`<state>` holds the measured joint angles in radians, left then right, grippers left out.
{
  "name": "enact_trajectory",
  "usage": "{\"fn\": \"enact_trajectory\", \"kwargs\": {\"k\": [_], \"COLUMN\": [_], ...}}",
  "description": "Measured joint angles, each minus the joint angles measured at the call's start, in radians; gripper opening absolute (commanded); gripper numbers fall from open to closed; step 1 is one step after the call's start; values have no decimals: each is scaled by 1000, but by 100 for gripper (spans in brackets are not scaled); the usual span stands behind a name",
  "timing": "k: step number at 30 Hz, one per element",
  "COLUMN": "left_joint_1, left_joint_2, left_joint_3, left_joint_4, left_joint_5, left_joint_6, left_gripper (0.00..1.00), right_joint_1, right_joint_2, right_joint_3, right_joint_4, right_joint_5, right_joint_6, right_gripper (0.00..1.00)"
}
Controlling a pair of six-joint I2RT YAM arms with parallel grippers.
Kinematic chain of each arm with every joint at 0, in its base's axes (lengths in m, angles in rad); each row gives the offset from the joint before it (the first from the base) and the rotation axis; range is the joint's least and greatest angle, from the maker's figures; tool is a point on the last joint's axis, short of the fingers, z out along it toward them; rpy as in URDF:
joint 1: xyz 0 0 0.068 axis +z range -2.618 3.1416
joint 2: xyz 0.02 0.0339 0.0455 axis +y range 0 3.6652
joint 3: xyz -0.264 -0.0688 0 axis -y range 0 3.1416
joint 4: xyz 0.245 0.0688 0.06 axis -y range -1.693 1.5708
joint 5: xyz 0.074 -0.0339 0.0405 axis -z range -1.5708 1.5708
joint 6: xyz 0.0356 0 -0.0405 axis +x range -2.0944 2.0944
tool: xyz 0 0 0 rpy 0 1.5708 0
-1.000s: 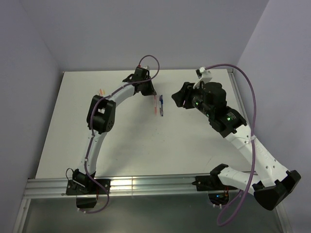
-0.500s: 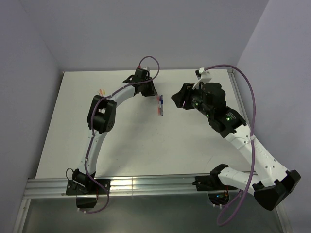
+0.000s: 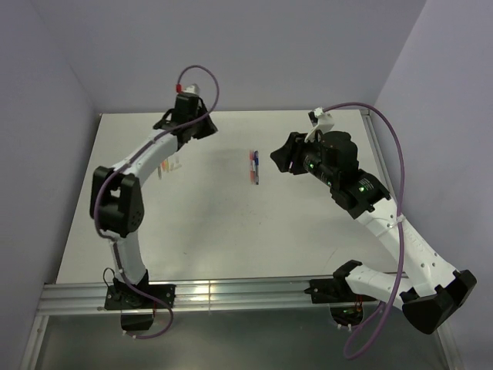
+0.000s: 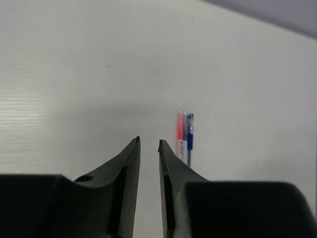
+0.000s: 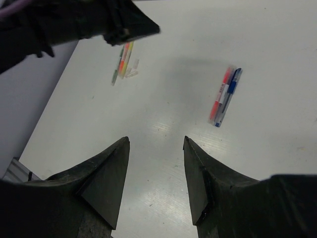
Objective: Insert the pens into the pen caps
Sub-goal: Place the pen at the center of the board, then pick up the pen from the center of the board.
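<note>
Two pens, one red (image 3: 250,166) and one blue (image 3: 256,165), lie side by side in the middle of the table; they also show as the red pen (image 4: 180,135) and blue pen (image 4: 189,140), and as the pair (image 5: 224,96). More pens in orange and yellow (image 3: 162,167) (image 5: 123,61) lie at the left, with a small pale cap-like piece (image 5: 132,71) next to them. My left gripper (image 3: 208,128) (image 4: 148,143) hovers between the two groups, jaws a narrow gap apart and empty. My right gripper (image 3: 276,159) (image 5: 156,139) stands open and empty, just right of the red and blue pair.
The table (image 3: 216,223) is white and walled at the back and both sides. A metal rail (image 3: 231,294) runs along its near edge by the arm bases. The left arm's wrist (image 5: 99,20) shows at the top left of the right wrist view.
The left arm swung left and back, away from the red and blue pens, uncovering the orange and yellow pens. Its jaws went from shut to slightly parted. The right arm stayed still.
</note>
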<state>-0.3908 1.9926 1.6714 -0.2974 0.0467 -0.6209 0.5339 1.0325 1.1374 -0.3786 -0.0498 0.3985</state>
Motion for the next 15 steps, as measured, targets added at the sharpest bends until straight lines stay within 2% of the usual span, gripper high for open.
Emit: {"fn": "enact_trajectory", "kwargs": {"k": [3, 5, 9, 15], "left_joint_1": [69, 118, 224, 300], "left_joint_2": [-136, -174, -159, -71], "left_joint_3": [-79, -103, -133, -137], "left_joint_4": [-6, -9, -34, -93], "left_joint_5": [-83, -123, -182, -226], "left_joint_6": [8, 17, 35, 39], "left_gripper": [26, 26, 25, 22], "right_joint_1": [0, 0, 0, 0], "right_joint_2": [0, 2, 10, 19], "right_joint_3": [0, 0, 0, 0], "right_joint_4": [0, 1, 0, 0], "right_joint_5": [-8, -17, -26, -31], "right_joint_6": [0, 0, 0, 0], "right_gripper": [55, 55, 55, 55]}}
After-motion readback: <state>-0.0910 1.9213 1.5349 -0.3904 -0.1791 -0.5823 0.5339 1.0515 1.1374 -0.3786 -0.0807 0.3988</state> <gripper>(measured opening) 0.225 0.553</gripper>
